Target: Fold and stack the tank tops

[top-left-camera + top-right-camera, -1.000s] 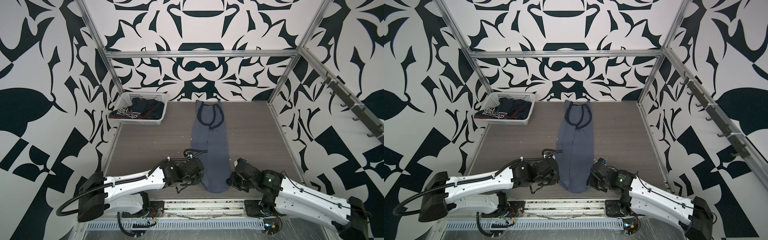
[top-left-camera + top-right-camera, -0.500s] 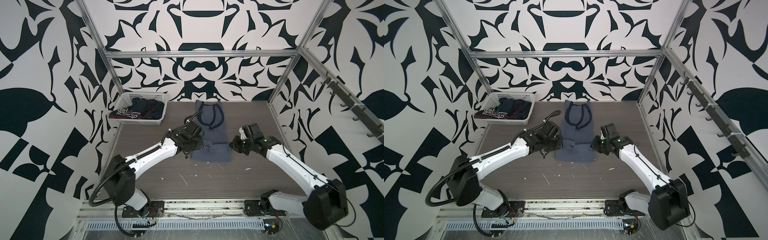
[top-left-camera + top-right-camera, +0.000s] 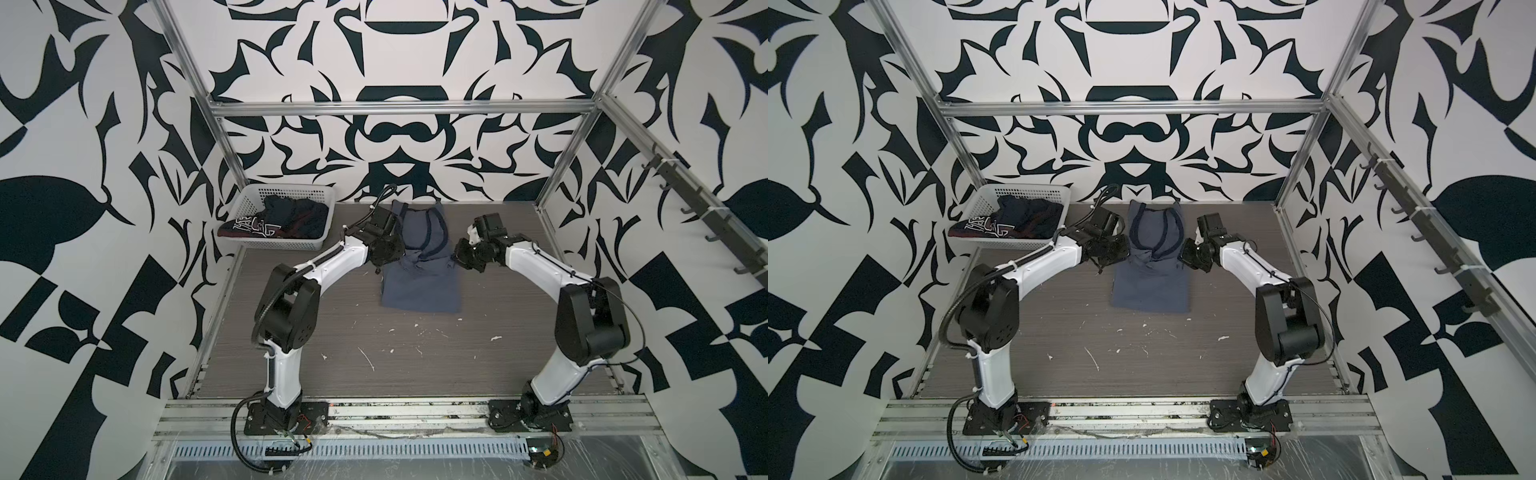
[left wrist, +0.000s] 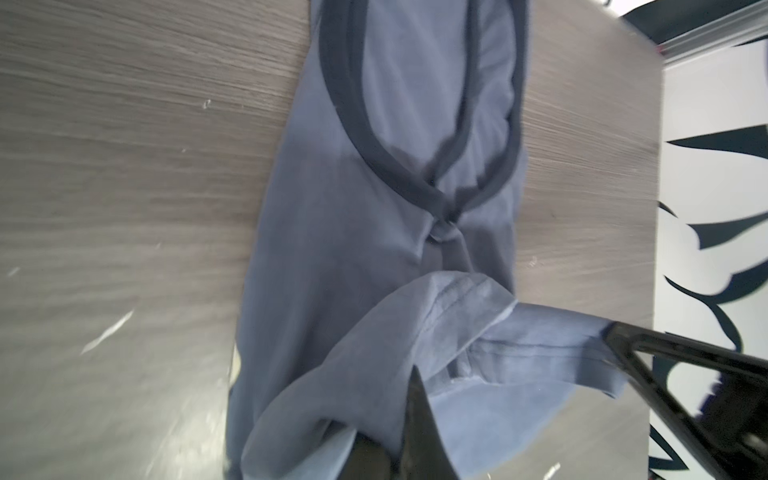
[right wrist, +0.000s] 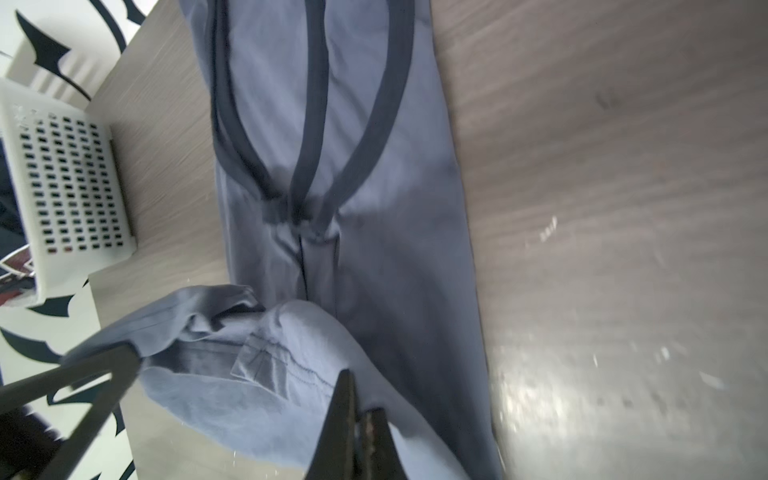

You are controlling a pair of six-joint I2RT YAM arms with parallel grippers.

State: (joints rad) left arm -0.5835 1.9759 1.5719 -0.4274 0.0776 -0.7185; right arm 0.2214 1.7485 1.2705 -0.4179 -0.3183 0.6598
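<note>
The slate grey-blue tank top lies lengthwise mid-table, its navy-trimmed straps toward the back wall. Its lower half is doubled over toward the straps, with the fold at the near side. My left gripper is shut on the left hem corner. My right gripper is shut on the right hem corner. The hem sags between them, just above the cloth below the straps. The dark navy tank top lies bunched in the basket.
The white perforated basket stands at the back left, close to my left arm. White scraps dot the wooden table nearer the arm bases. Metal frame posts stand at the back corners, and a hook rail runs along the right wall.
Both grippers have carried the hem from the table's near edge toward the back, doubling the grey-blue top over itself. Both arms now reach far out.
</note>
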